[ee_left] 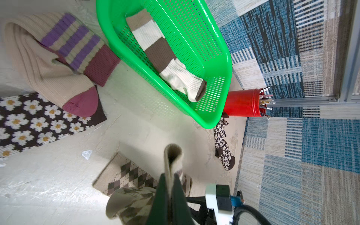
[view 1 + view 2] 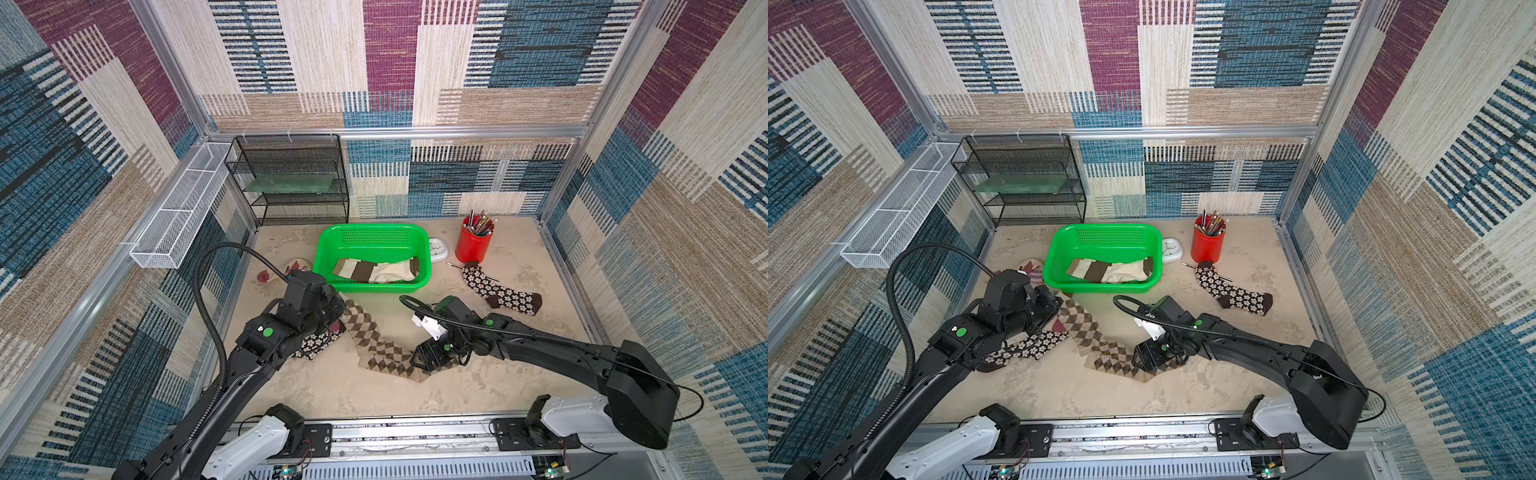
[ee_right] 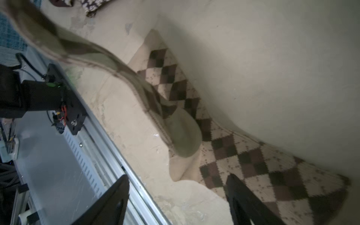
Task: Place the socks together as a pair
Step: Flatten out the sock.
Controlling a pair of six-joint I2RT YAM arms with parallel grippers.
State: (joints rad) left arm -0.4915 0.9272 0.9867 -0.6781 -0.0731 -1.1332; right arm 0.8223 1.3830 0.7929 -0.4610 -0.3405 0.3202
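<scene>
The left pincer [image 1: 171, 175] clenches the limp argyle sock [image 1: 173, 153] by its cuff; the right pincer [image 3: 177, 194] gapes, seemingly over the flat argyle sock [image 3: 243, 155] near the surface's front edge; soft knit, best pinched at one end

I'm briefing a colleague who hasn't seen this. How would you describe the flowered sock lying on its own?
Find the green perforated plastic basket toward the back; right of it stands a red cylindrical pencil cup. The dark brown knit sock with white daisies has its cuff at that cup's foot. Unlike the matching daisy sock, it lies apart, touching no other sock.
</scene>
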